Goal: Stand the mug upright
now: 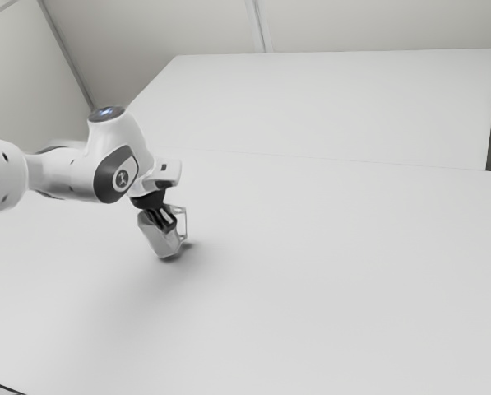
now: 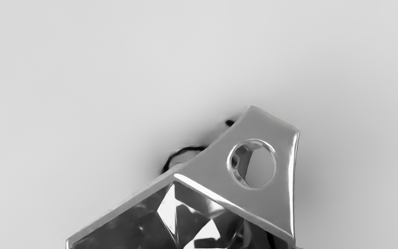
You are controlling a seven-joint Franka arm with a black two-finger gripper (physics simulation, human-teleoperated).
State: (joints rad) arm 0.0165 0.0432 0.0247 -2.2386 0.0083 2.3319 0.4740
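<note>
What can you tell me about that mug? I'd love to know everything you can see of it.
The mug looks like shiny silver-grey metal, with an angular body and mirror-like facets inside its open mouth. A flat plate with a round hole juts from the rim, and an open, frame-like handle shows on the exterior view's right. It's tilted, not upright, its low end at or just above the table. The black tool is at its upper part; I can't tell how firmly it holds.
</note>
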